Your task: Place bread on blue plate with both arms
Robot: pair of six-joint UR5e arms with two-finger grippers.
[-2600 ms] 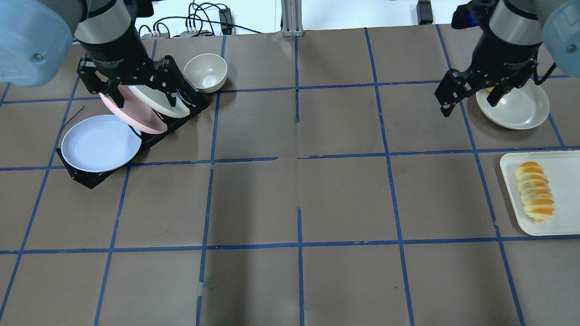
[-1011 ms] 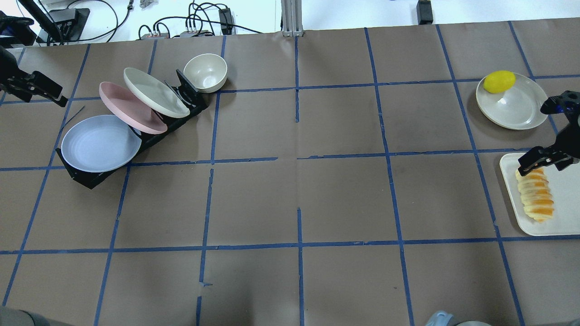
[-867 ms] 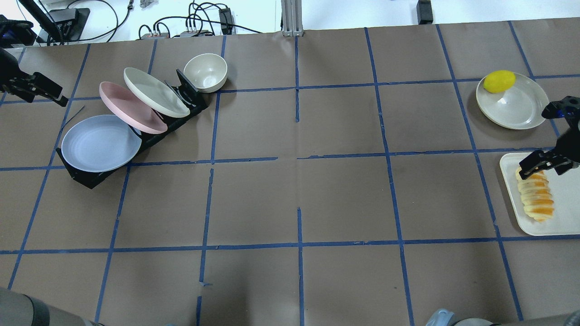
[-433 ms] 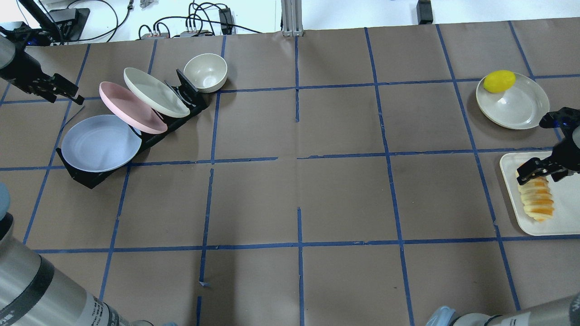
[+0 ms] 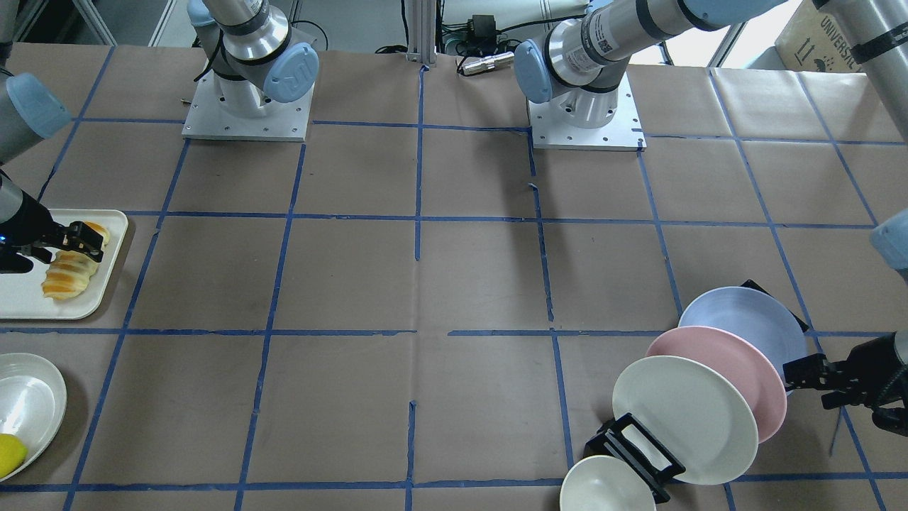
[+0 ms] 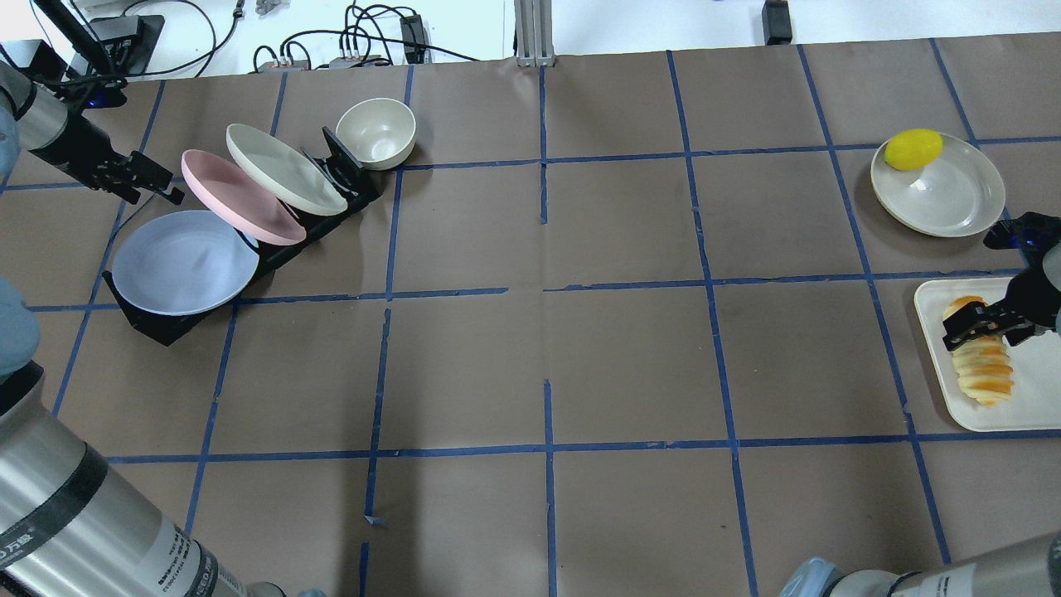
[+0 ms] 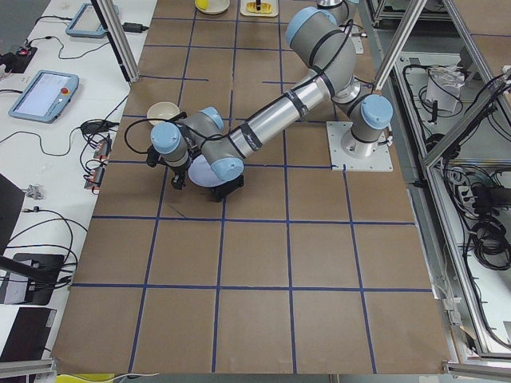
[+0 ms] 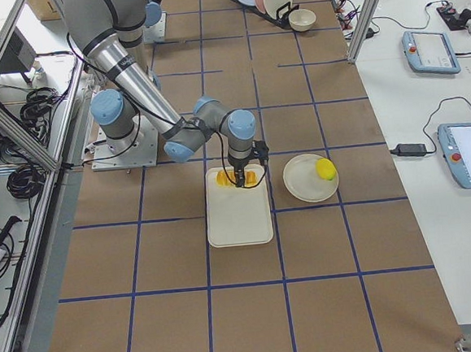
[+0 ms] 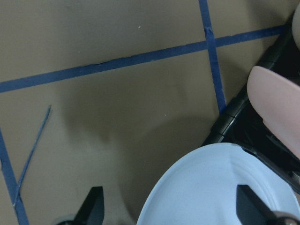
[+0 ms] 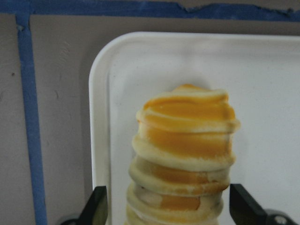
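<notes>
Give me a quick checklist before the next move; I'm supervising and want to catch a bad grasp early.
1. Right gripper open and lined up astride the bread: ok.
2. Bread lying free on the white tray, nothing on top of it: ok.
3. Left gripper open, with the blue plate rim between its jaws: ok.
4. Left gripper low enough to close on that rim: cannot tell.
5. Blue plate lying flat, ready for the bread: not ok; it leans in the black rack.
</notes>
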